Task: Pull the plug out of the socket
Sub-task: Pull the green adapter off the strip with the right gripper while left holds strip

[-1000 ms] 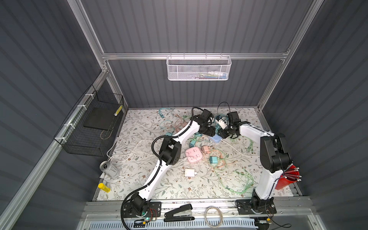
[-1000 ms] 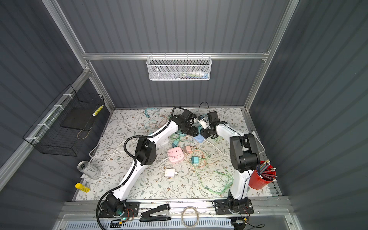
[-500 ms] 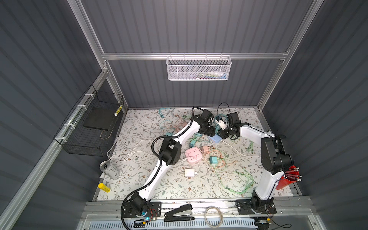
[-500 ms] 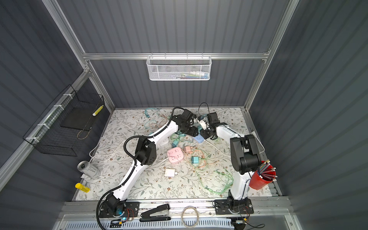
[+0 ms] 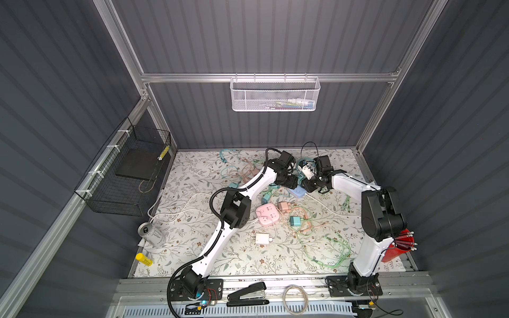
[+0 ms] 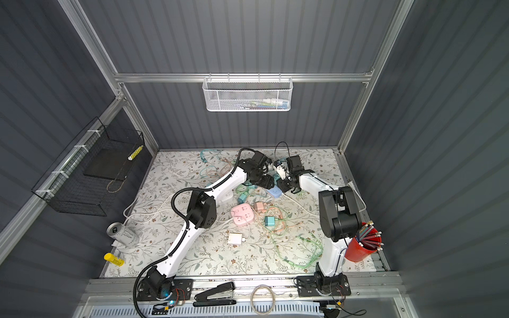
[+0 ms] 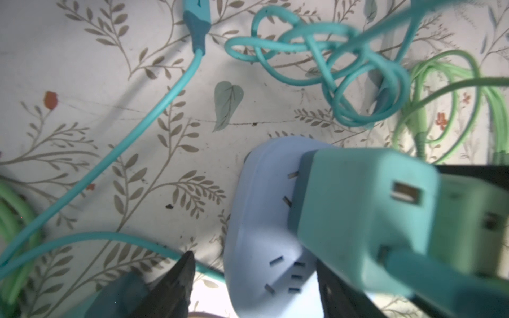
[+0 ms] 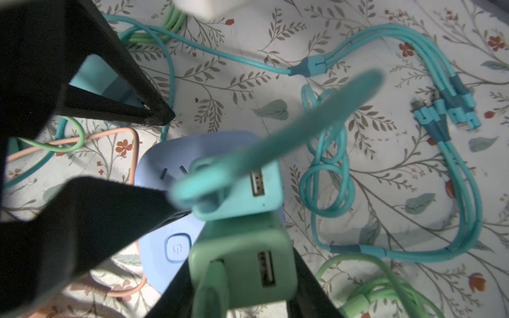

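Note:
A light blue socket (image 5: 300,192) (image 6: 276,192) (image 7: 261,220) (image 8: 165,242) lies on the floral mat at the back, between both arms. Two plugs stand in it side by side. The teal plug (image 7: 358,214) (image 8: 248,190) has no metal blades showing above the socket face. My right gripper (image 8: 242,275) (image 5: 309,185) is shut on the green plug (image 8: 242,264). My left gripper (image 7: 253,264) (image 5: 292,182) straddles the socket with its jaws open. One of its fingers (image 7: 176,286) stands a little off the socket's side.
Teal cables (image 8: 440,110) and green cables (image 7: 440,90) lie tangled around the socket. Nearer the front are a pink power strip (image 5: 266,215), a pink charger (image 5: 283,206), a teal charger (image 5: 296,221) and a white charger (image 5: 261,238). A can (image 5: 153,234) is at the left, a red pencil cup (image 5: 398,247) at the right.

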